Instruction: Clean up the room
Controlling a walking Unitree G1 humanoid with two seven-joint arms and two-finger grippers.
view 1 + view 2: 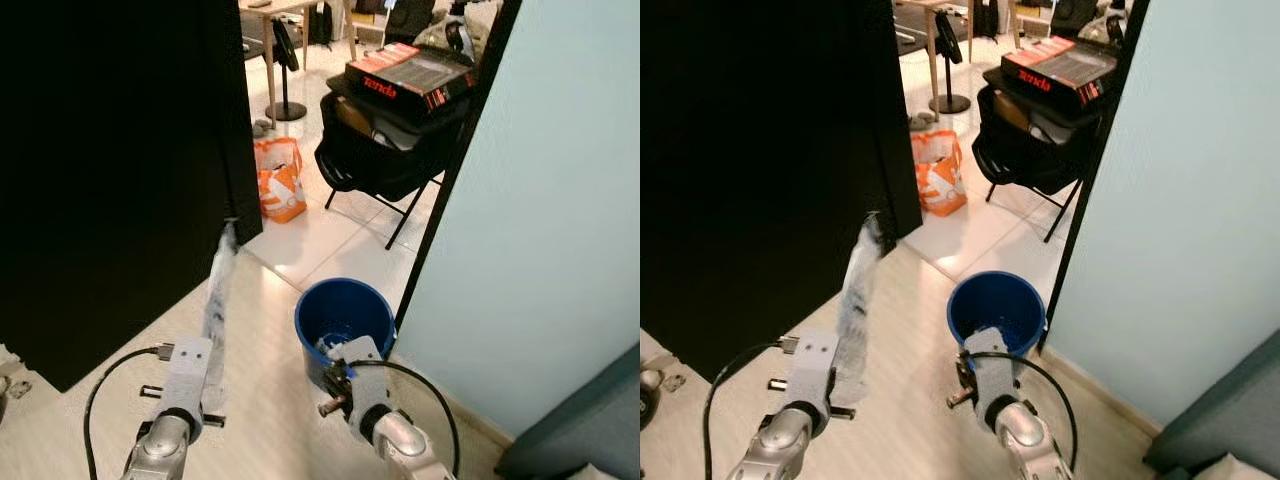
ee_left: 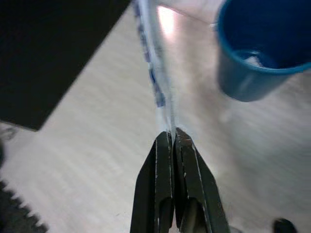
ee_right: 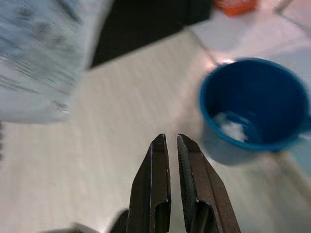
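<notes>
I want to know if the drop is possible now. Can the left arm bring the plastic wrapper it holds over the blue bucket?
Probably yes. The left gripper pinches the plastic wrapper, and the blue bucket stands open-topped just beside it on the bare floor, nothing between.

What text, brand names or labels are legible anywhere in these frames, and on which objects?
"Tenda": red lettering on the side of the black box lying on the loaded folding chair.
Orange bag on the tiles: white print, too blurred to read.
Plastic wrapper pinched in the left pincer: dark blue print along it, too blurred to read.
Blue bucket: no lettering visible.
</notes>
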